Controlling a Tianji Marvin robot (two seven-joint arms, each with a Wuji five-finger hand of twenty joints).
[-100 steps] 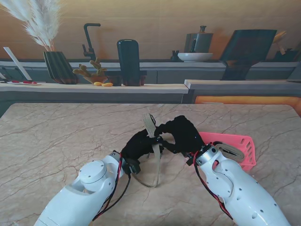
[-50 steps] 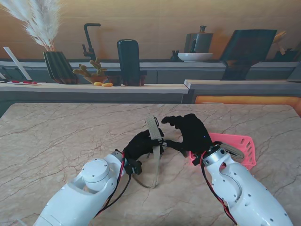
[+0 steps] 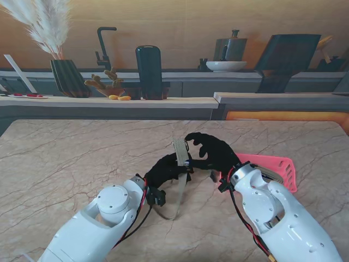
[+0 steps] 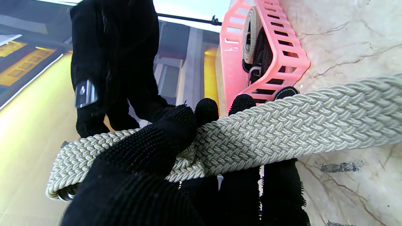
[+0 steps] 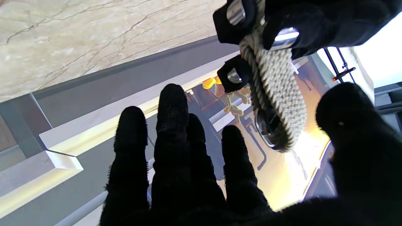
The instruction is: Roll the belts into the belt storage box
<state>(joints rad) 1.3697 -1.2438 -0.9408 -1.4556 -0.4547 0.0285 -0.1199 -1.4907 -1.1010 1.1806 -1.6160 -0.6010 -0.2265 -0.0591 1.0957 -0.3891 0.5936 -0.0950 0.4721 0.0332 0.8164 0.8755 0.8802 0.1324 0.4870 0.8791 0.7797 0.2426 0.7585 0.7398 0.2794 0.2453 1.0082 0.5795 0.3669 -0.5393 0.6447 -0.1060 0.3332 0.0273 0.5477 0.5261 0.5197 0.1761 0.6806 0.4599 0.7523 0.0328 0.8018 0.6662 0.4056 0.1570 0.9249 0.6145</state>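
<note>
Stand view: woven beige belt (image 3: 180,164), one end upright just left of the pink belt storage box (image 3: 272,170), the rest looping down onto the marble table (image 3: 65,158) nearer to me. Left hand (image 3: 166,170) clamped on the belt. Right hand (image 3: 214,153) between belt and box, fingers spread, thumb tip near the belt's top end.

Left wrist view: braided weave, pale grey-beige; thumb and fingers (image 4: 205,110) pinch it. Box holds a rolled belt (image 4: 251,37) and something dark.

Right wrist view: fingers (image 5: 172,125) apart, holding nothing; metal-tipped belt end close by.
</note>
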